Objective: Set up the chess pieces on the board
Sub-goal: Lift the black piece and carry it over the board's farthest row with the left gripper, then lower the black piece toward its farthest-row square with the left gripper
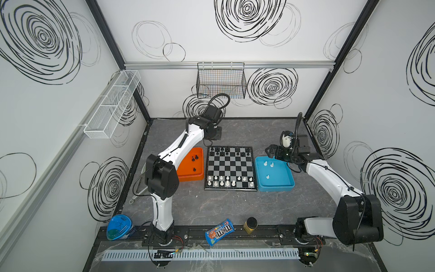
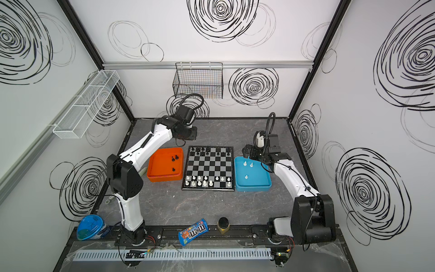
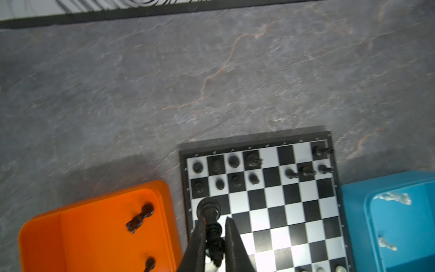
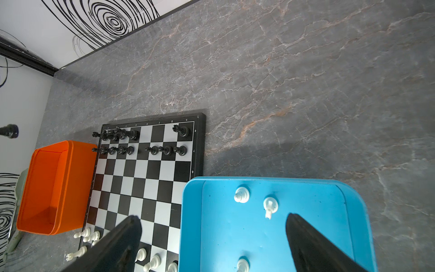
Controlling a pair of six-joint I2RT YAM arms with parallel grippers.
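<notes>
The chess pieces [image 1: 227, 183] are standing partly on the board [image 1: 230, 164], black along its far rows and white along its near rows. Three of each are lying in the orange tray [image 1: 188, 175] and the blue tray [image 1: 280, 180]. The left gripper [image 3: 215, 226] is clamping a black piece [image 3: 209, 208] near the board's far left corner. The right gripper [image 4: 213, 217] is hanging wide open over the blue tray.
</notes>
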